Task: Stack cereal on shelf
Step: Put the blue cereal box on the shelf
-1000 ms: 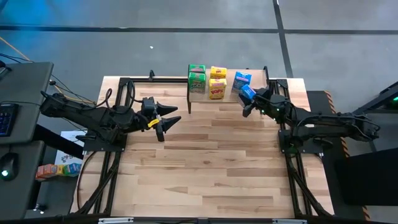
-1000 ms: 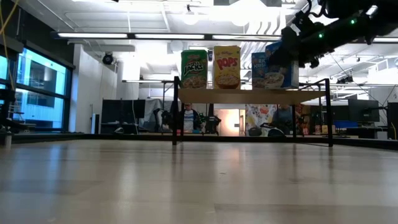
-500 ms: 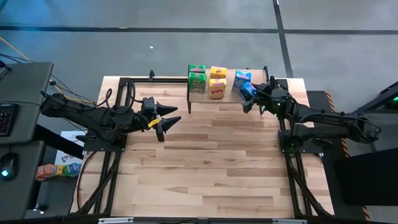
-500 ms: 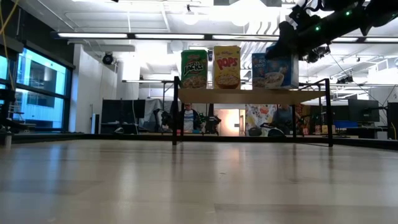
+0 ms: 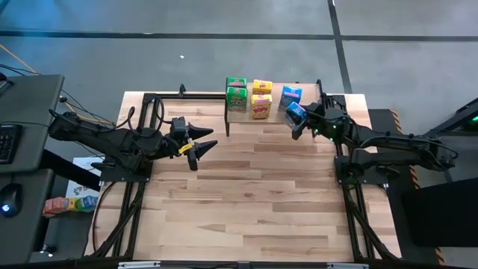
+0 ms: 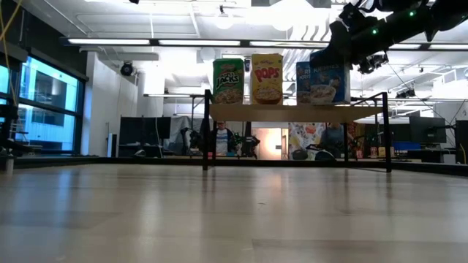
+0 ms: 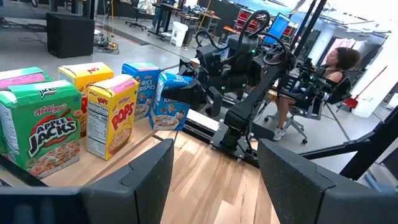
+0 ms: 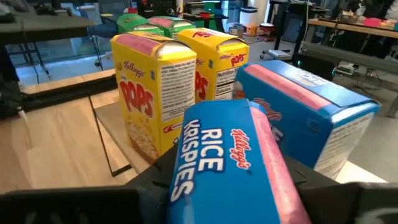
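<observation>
The shelf (image 5: 275,113) stands at the table's far edge. Two green boxes (image 5: 237,91), two yellow boxes (image 5: 261,97) and one blue box (image 5: 290,93) stand upright on its board (image 6: 292,112). My right gripper (image 5: 302,118) is at the shelf's right end, shut on a second blue Rice Krispies box (image 8: 227,158), just in front of the standing blue box (image 8: 311,118). My left gripper (image 5: 207,141) hangs open and empty over the table's left half, pointing toward the shelf. My right gripper pinches the blue box between its two fingers (image 8: 155,180), one on each of two opposite sides, near the box's upper end (image 8: 205,186). The fingers come from the table's right, slanting down. The box is tilted (image 7: 170,109); whether its bottom touches the board, I cannot tell.
The wood-plank tabletop (image 5: 254,194) lies bare in front of the shelf. Black arm mounts and frame rails (image 5: 351,202) run along both sides. A person sits beyond the table (image 7: 339,68) in the left wrist view.
My right gripper has gone a little up and closed tighter on the blue box, which now sits less tilted at the shelf's right end.
</observation>
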You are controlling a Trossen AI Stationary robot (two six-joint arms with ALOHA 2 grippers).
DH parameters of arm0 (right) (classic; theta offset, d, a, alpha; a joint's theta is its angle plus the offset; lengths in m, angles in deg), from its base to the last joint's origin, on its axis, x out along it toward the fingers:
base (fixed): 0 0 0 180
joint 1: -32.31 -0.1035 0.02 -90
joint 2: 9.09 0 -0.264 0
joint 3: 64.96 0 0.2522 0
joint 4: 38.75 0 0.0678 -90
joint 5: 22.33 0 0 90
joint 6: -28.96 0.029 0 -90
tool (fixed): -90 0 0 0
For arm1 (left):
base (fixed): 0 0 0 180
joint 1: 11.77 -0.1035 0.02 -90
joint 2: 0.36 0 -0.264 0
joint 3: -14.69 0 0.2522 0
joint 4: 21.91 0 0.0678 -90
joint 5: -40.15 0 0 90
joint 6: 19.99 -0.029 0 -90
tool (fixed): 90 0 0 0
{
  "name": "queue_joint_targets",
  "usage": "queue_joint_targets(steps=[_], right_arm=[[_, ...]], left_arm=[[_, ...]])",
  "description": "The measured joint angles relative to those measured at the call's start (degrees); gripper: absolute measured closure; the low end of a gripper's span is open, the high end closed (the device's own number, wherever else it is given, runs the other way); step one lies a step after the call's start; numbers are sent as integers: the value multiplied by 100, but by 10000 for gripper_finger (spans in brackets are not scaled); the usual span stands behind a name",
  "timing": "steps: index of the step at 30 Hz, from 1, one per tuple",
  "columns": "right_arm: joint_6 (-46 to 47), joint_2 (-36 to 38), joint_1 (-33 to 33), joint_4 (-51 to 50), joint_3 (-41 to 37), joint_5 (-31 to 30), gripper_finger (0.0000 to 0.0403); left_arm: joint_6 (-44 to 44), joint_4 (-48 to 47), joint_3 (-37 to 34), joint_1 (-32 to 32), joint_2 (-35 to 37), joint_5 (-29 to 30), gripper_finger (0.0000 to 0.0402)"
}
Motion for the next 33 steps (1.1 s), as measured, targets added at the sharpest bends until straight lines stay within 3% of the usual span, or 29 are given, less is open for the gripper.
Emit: queue_joint_targets(steps=[6, 15, 24, 33], right_arm=[[-131, -4, 44, -42, 318, 189, 286], [-546, -575, 345, -399, 741, 1108, 288], [-1240, -1276, 607, -401, 1101, 1358, 288], [-1248, -1290, 863, -578, 1182, 1454, 288]], left_arm=[[-11, -3, 0, 1, 0, 0, 179], [-208, -76, 0, 0, 0, 2, 179], [-201, -75, 0, 1, 0, 0, 179], [-147, -75, 0, 1, 0, 0, 179]])
